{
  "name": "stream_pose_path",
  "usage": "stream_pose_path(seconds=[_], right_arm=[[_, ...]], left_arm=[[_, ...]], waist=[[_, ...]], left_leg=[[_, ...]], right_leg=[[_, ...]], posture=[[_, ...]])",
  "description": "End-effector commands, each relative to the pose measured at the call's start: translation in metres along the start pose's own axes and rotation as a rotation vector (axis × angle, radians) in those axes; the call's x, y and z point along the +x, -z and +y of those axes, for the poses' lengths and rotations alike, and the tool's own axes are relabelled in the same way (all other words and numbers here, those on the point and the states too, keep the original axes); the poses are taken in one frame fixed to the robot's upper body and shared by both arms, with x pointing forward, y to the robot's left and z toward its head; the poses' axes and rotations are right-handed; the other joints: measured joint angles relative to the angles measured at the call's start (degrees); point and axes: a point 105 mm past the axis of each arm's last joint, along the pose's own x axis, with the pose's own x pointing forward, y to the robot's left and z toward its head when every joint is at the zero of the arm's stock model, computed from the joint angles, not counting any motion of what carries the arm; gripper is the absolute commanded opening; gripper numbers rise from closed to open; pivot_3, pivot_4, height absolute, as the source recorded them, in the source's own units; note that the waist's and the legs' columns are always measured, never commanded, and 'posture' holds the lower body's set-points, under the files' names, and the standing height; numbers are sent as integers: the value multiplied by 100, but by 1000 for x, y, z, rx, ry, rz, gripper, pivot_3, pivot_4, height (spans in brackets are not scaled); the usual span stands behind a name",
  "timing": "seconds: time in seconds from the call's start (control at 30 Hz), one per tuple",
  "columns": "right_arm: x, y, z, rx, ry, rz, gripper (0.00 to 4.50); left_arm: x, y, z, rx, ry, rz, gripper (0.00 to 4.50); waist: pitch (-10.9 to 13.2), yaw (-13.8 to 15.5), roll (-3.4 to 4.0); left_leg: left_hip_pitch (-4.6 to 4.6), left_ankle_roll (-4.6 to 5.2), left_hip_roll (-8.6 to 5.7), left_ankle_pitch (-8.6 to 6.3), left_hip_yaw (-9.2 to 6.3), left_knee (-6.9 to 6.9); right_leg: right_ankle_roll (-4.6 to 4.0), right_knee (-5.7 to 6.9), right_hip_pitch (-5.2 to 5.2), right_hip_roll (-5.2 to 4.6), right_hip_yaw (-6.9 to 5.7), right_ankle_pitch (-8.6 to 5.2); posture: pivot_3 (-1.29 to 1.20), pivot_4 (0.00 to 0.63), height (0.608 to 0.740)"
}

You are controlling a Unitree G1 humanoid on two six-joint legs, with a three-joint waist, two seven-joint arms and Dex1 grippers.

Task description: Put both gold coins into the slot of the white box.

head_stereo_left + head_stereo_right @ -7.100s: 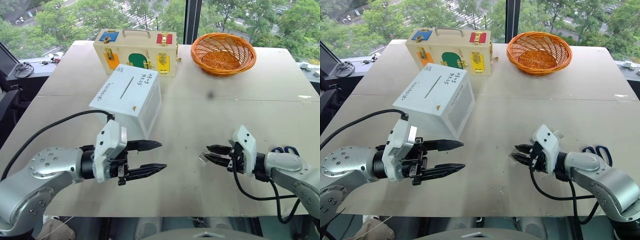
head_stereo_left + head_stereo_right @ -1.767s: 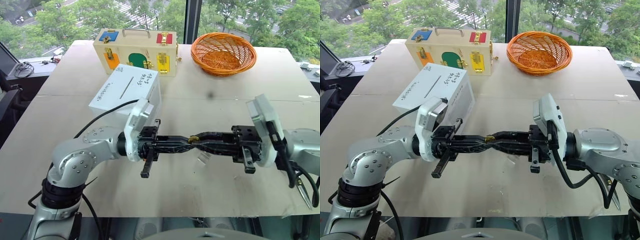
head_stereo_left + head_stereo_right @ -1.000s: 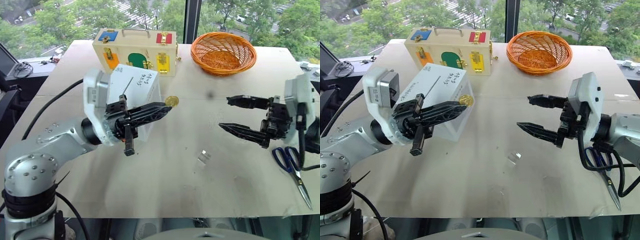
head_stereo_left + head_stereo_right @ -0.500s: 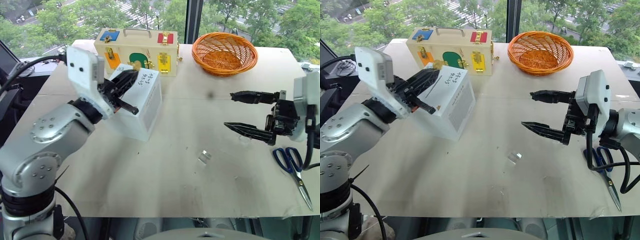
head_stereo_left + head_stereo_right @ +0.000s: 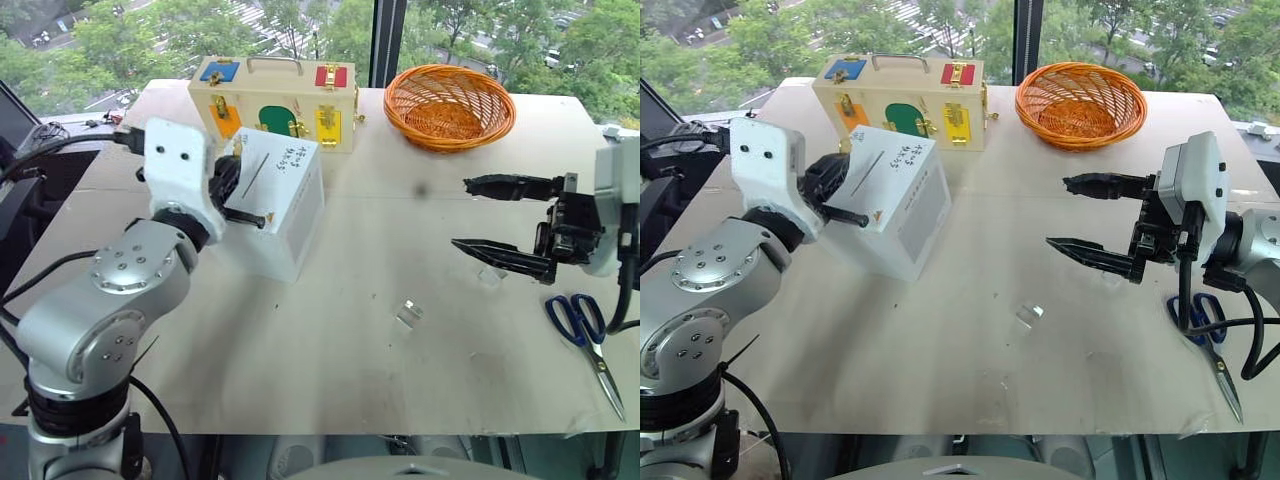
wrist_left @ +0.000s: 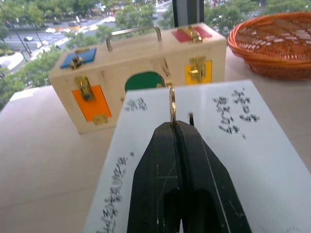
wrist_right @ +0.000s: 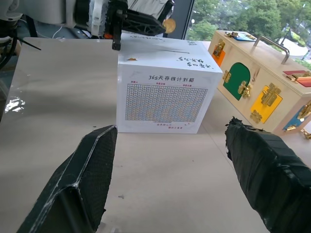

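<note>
Thin, stiff and likely slippery, the coin point(image 6: 172, 106) stands edge-up, pinched at its lower rim in the left gripper point(image 6: 178, 127) tips above the box point(image 6: 204, 160); the right gripper point(image 5: 505, 218) gapes empty.

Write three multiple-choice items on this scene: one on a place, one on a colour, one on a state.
1. Where is the small gold coin?
A. in the basket
B. in the left hand, above the white box
C. on the table

2. What colour are the scissors' handles?
A. blue
B. red
C. green

3. How is the right hand?
A. shut on a coin
B. open, empty
C. holding scissors

Key:
1 B: the left hand pinches it over the white printed carton box.
2 A: blue-handled scissors.
3 B: the right hand has spread fingers.
</note>
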Motion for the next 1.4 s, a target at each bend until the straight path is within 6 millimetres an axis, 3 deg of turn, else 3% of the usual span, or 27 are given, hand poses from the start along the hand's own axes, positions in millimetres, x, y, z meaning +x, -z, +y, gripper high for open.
stream_pose_path(seconds=[0.03, 0.8, 1.4], right_arm=[[-2, -11, 0, -51, 2, -25, 3840], [-1, -12, 5, -60, -4, -21, 3840], [1, -16, 4, -65, 8, -47, 3840]], left_arm=[[-6, -7, -3, -4, -3, -30, 0], [-6, 9, -12, -58, 21, 92, 0], [-4, 15, -4, -79, -33, 137, 0]], waist=[[0, -2, 0], [-3, -4, -1], [-5, -7, -1]], left_leg=[[0, 0, 0, 0, 0, 0], [3, 0, -3, 0, -5, 2], [8, 0, -5, 0, -5, 3]], right_leg=[[0, 0, 0, -1, 0, 0], [1, 5, 2, 1, 1, 1], [1, 11, 4, 2, 3, 1]], posture=[[0, 150, 740], [0, 150, 740], [0, 150, 740]])
